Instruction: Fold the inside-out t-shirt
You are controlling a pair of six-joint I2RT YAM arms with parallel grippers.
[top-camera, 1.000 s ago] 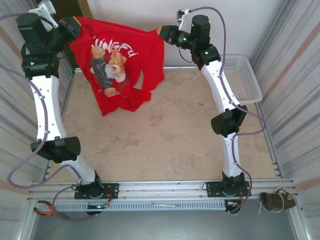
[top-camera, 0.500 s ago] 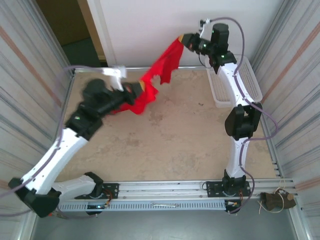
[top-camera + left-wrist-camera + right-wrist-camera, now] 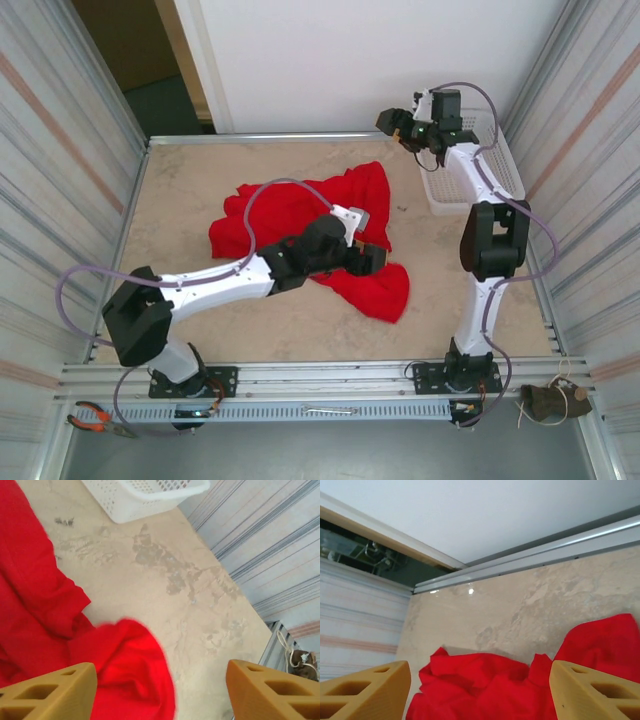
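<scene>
The inside-out t-shirt (image 3: 280, 205) lies as a crumpled bright red heap across the middle of the table, with no print showing. My left arm reaches low across it, and the left gripper (image 3: 377, 258) hangs open over the heap's right end. In the left wrist view the red cloth (image 3: 35, 605) lies under the left gripper (image 3: 160, 672), and nothing sits between the fingers. My right gripper (image 3: 393, 122) is raised at the back right, open and empty. The right wrist view looks past the right gripper (image 3: 479, 670) down at the t-shirt (image 3: 495, 685).
A white mesh basket (image 3: 505, 165) stands at the back right under the right arm and shows as the basket (image 3: 145, 495) in the left wrist view. Corrugated walls close both sides. Pliers (image 3: 90, 418) and a brown bundle (image 3: 550, 400) lie beyond the front rail.
Both grippers opened and let go of the t-shirt, which dropped from hanging between them to a heap on the table. The left arm swung down and to the right across it.
</scene>
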